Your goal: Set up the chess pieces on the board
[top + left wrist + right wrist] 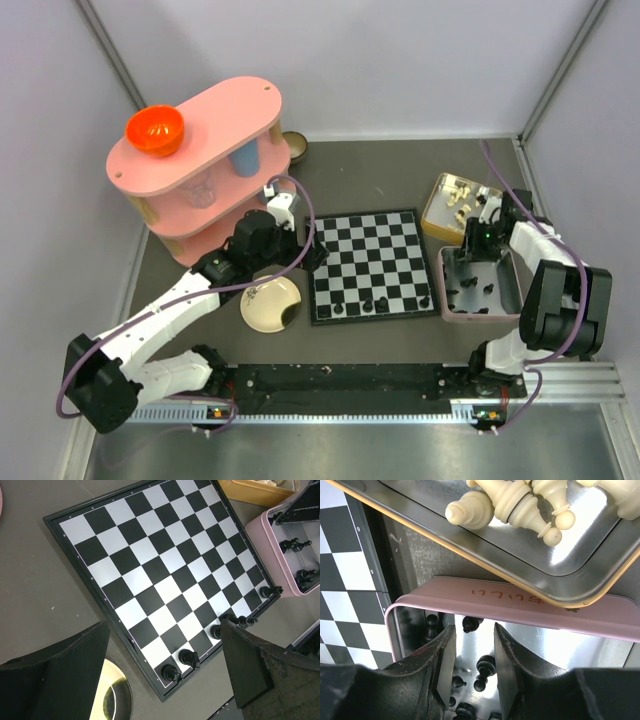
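Observation:
The board (370, 262) lies mid-table. Several black chess pieces (368, 303) stand along its near row, and they show in the left wrist view (190, 658) along the board's (165, 565) lower right edge. More black pieces (485, 672) lie in a pink tin (510, 290) right of the board. My left gripper (316, 251) hovers open and empty over the board's left edge (165, 626). My right gripper (478, 243) hangs open over the pink tin's (510, 597) far end. One lying black piece sits below and between its fingers (474, 630), untouched.
A yellow-rimmed tin (437, 218) of cream-white chessmen (515, 502) sits behind the pink tin, overlapping its rim. A round cream plate (262, 312) lies left of the board's near corner. A pink three-level shelf (215, 120) with an orange bowl (154, 130) stands at the back left.

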Controlling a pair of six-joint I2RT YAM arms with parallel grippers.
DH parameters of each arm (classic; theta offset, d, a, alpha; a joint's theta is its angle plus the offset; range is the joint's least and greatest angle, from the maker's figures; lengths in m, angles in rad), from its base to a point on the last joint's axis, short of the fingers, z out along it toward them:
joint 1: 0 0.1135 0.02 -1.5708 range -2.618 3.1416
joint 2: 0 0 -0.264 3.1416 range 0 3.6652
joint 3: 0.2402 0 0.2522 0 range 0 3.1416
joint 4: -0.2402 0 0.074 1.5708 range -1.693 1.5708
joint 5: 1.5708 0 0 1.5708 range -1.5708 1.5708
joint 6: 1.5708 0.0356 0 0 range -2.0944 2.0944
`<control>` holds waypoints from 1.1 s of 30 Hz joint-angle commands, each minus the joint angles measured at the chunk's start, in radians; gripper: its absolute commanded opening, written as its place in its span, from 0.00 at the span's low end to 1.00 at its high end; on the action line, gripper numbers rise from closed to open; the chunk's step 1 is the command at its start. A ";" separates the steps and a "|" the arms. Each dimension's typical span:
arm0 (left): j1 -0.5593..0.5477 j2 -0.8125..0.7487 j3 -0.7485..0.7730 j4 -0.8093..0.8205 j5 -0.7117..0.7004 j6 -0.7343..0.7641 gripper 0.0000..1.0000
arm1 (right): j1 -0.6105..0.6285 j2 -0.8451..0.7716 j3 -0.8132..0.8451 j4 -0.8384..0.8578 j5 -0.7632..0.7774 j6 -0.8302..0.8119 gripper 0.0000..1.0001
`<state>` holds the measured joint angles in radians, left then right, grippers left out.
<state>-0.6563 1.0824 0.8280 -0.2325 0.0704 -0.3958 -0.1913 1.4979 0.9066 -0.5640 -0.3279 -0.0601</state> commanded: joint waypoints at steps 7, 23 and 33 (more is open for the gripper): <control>0.003 -0.030 -0.003 0.032 0.031 -0.011 0.96 | 0.035 0.004 0.040 0.044 0.047 -0.014 0.32; 0.003 -0.045 -0.020 0.039 0.049 -0.025 0.96 | 0.053 -0.027 0.025 0.067 0.062 -0.020 0.06; 0.003 -0.058 -0.026 0.042 0.055 -0.028 0.97 | 0.053 -0.177 0.011 -0.037 0.082 -0.147 0.00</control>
<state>-0.6563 1.0554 0.8066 -0.2329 0.1162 -0.4179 -0.1459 1.4113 0.9100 -0.5632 -0.2508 -0.1406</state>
